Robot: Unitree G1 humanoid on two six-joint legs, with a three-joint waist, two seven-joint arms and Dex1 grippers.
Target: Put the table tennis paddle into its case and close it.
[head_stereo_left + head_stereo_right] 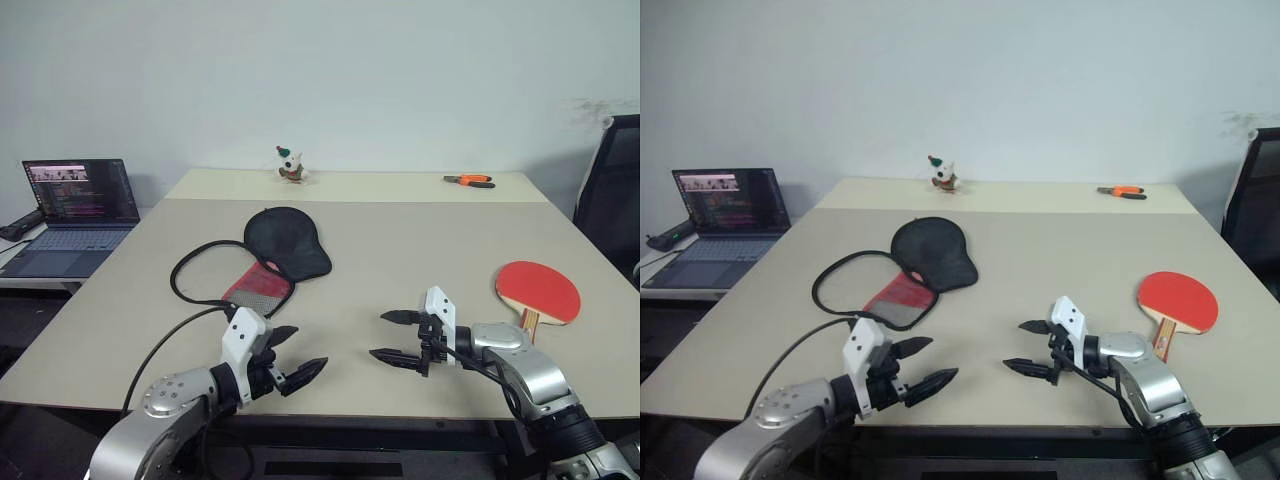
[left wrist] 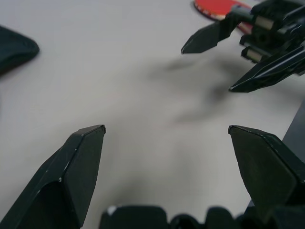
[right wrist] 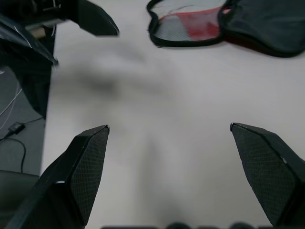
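Note:
The table tennis paddle (image 1: 538,290), red face up with its wooden handle toward me, lies at the table's right side. The case (image 1: 275,252) lies unzipped left of centre: a black round part at the back, a red mesh part in front, and a black zipper edge looping out to the left. My left gripper (image 1: 297,358) hovers open near the front edge, just in front of the case, holding nothing. Over the front edge between case and paddle, my right gripper (image 1: 390,336) is open and empty, pointing left toward the other gripper.
An open laptop (image 1: 70,212) sits on a lower side table at the left. A small figurine (image 1: 290,166) and orange-handled pliers (image 1: 469,181) lie at the far edge of the table (image 1: 420,250). A black chair (image 1: 612,195) stands at the right. A black cable runs along my left arm.

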